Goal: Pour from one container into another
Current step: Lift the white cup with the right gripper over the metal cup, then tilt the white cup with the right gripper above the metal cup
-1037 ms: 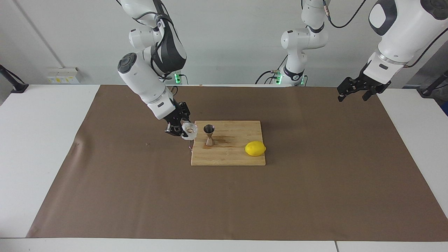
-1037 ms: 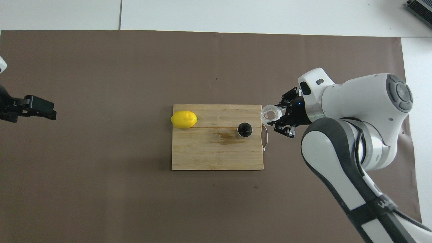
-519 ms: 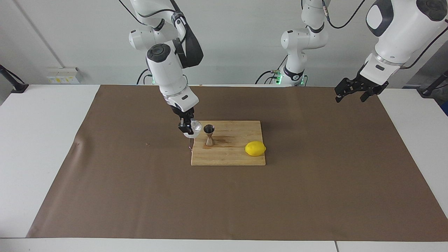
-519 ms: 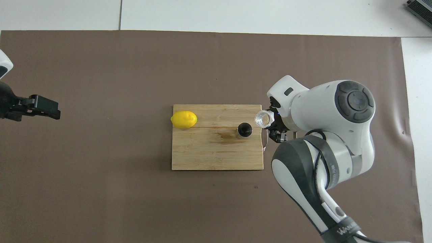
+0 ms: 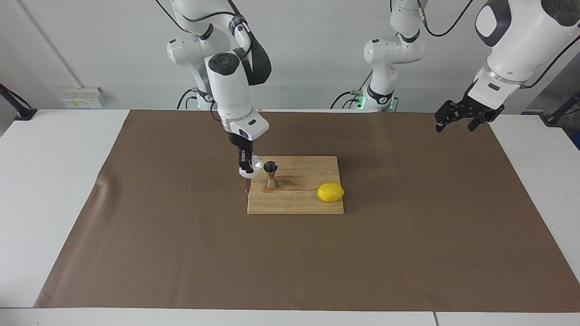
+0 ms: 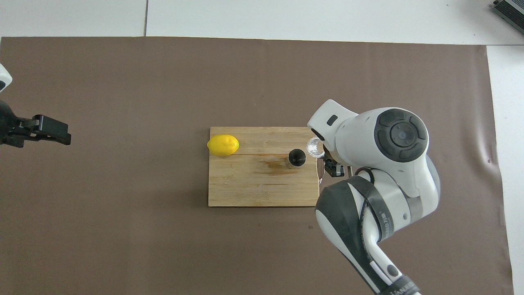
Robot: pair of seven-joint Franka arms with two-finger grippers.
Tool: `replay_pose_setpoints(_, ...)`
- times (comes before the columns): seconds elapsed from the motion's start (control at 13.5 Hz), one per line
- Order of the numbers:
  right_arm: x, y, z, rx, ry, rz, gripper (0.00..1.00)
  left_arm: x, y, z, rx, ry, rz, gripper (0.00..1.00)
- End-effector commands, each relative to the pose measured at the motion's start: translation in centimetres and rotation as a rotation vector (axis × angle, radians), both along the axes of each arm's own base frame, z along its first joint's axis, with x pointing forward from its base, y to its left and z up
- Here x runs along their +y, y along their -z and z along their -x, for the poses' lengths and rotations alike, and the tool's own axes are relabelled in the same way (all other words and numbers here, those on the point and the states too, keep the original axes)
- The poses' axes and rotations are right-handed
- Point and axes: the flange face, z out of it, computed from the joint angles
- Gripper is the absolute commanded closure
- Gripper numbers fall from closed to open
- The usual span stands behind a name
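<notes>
Glass cup [image 5: 254, 164] gripped in right jaws, just beside jigger [image 5: 271, 174].

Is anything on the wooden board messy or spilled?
Yes. The wooden cutting board has a dark wet-looking stain beside the shiny steel hourglass jigger, like a spill. The yellow lemon lies at its other end. The right hand holds the small clear bumpy glass cup tipped toward the jigger.

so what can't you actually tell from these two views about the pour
- Glass cup contents: too small and clear in both views to tell.
- Inside of the jigger: only a dark mouth shows in the overhead view.
- Right gripper: the overhead view hides most of it under the arm.
- Any stream between the two: cannot be made out.
</notes>
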Motion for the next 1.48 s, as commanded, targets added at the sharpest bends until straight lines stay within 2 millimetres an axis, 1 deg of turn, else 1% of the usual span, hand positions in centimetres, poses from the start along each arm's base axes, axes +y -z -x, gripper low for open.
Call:
replay_pose_setpoints(0.0, 1.5, -0.7, 0.7, -0.034, -0.006, 0.070, 1.00, 0.3, -0.5, 0.6, -0.010, -0.004, -0.009, 0.00)
replay_pose_setpoints(0.07, 1.8, -0.5, 1.0, -0.036, -0.018, 0.083, 1.00, 0.3, -0.5, 0.6, -0.010, -0.005, -0.009, 0.00)
replay_pose_setpoints(0.37, 2.0, -0.6, 1.1, -0.072, -0.044, 0.140, 1.00, 0.3, -0.5, 0.6, -0.010, -0.004, -0.009, 0.00)
replay_pose_setpoints(0.44, 3.1, -0.6, 1.6, -0.084, -0.066, 0.152, 1.00, 0.3, -0.5, 0.6, -0.010, -0.005, -0.009, 0.00)
replay_pose_setpoints(0.52, 3.2, -0.6, 1.7, -0.095, -0.065, 0.165, 1.00, 0.2, -0.5, 0.6, -0.010, -0.002, -0.009, 0.00)
replay_pose_setpoints(0.67, 4.1, -0.9, 2.1, -0.130, -0.080, 0.193, 1.00, 0.3, -0.5, 0.6, -0.010, -0.005, -0.009, 0.00)
replay_pose_setpoints(0.96, 4.3, -0.9, 2.3, -0.159, -0.107, 0.217, 1.00, 0.3, -0.5, 0.6, -0.010, -0.005, -0.009, 0.00)
replay_pose_setpoints(1.26, 4.1, -0.4, 2.9, -0.173, -0.129, 0.233, 1.00, 0.3, -0.5, 0.6, -0.010, -0.005, -0.009, 0.00)
replay_pose_setpoints(1.41, 4.4, -0.3, 2.9, -0.182, -0.142, 0.242, 1.00, 0.3, -0.5, 0.6, -0.010, -0.005, -0.009, 0.00)
